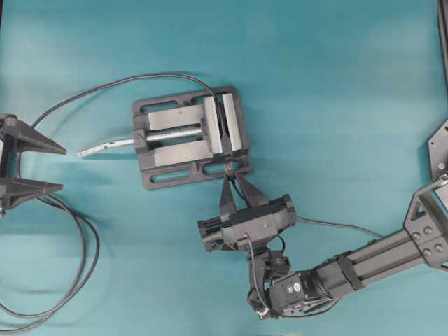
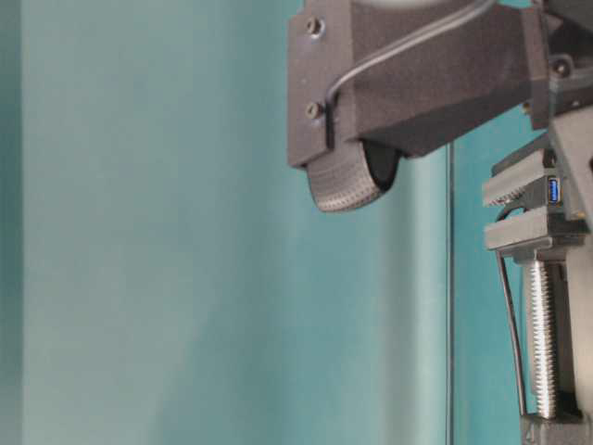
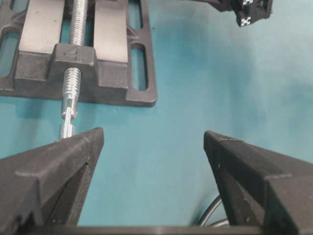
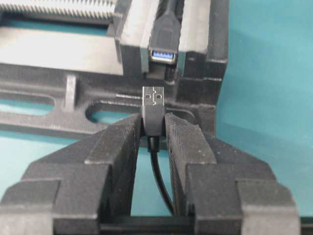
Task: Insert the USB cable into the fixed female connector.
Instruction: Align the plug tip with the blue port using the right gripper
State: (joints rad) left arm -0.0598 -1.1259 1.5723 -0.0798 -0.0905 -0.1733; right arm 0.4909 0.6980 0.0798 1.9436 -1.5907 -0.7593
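Note:
The USB cable's black plug (image 4: pixel 153 108) is pinched between the fingers of my right gripper (image 4: pixel 153 122), with its metal tip sticking out in front. The thin grey cable (image 1: pixel 336 225) trails back to the right. A short gap ahead sits the fixed female connector (image 4: pixel 163 49), blue inside, clamped between the jaws of the grey vise (image 1: pixel 189 136). From table level its blue port (image 2: pixel 554 190) faces outward. My right gripper (image 1: pixel 232 176) stands at the vise's near edge. My left gripper (image 1: pixel 63 168) stays open and empty at the far left, short of the vise handle.
The vise's silver screw handle (image 1: pixel 105 145) pokes left toward my left gripper (image 3: pixel 154 142). A black cable (image 1: pixel 119 82) runs from the vise top to the left and coils in loops (image 1: pixel 77 273) at the lower left. An arm mount (image 1: pixel 439 150) sits at the right edge.

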